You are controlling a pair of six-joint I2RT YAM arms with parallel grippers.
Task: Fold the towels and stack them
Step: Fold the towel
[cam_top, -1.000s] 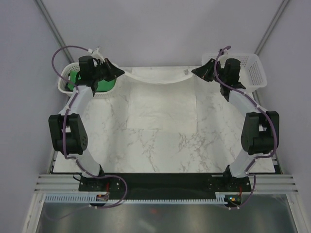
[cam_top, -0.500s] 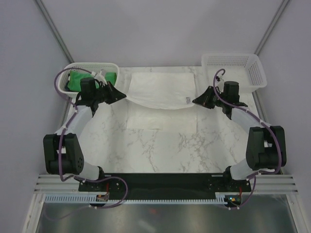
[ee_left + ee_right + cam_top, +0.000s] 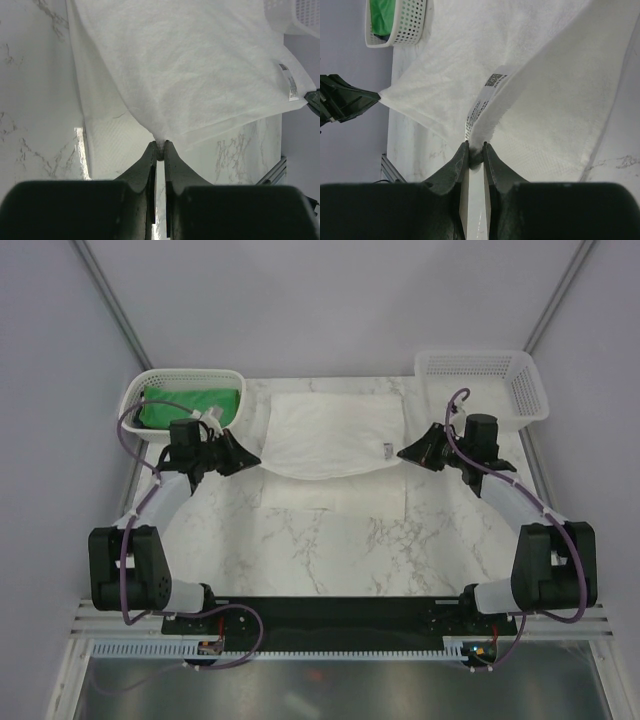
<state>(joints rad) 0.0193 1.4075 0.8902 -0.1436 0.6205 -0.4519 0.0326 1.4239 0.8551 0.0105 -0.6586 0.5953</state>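
Our left gripper point(image 3: 256, 457) and right gripper point(image 3: 402, 453) each pinch a near corner of the white towel point(image 3: 330, 435) sagging over the far table point(image 3: 330, 540), and any uneven pull could slip a corner, skewing our fold.

Top view: light is even, diffuse and moderately bright; no hard shadows are cast. More white cloth is seen on the table point(image 3: 330, 540) just below the near edge of the white towel point(image 3: 335, 435). The frame posts point(image 3: 110, 290) beyond the towel are rendered slanting (wide-angle lean).

Left wrist view: a bright glare strip is noted on the marble just left of the towel's edge. The left gripper point(image 3: 160, 148) below the towel is dark and blurred.

Right wrist view: the towel weave is resolved sharply. The right gripper point(image 3: 475, 148) is out of focus.
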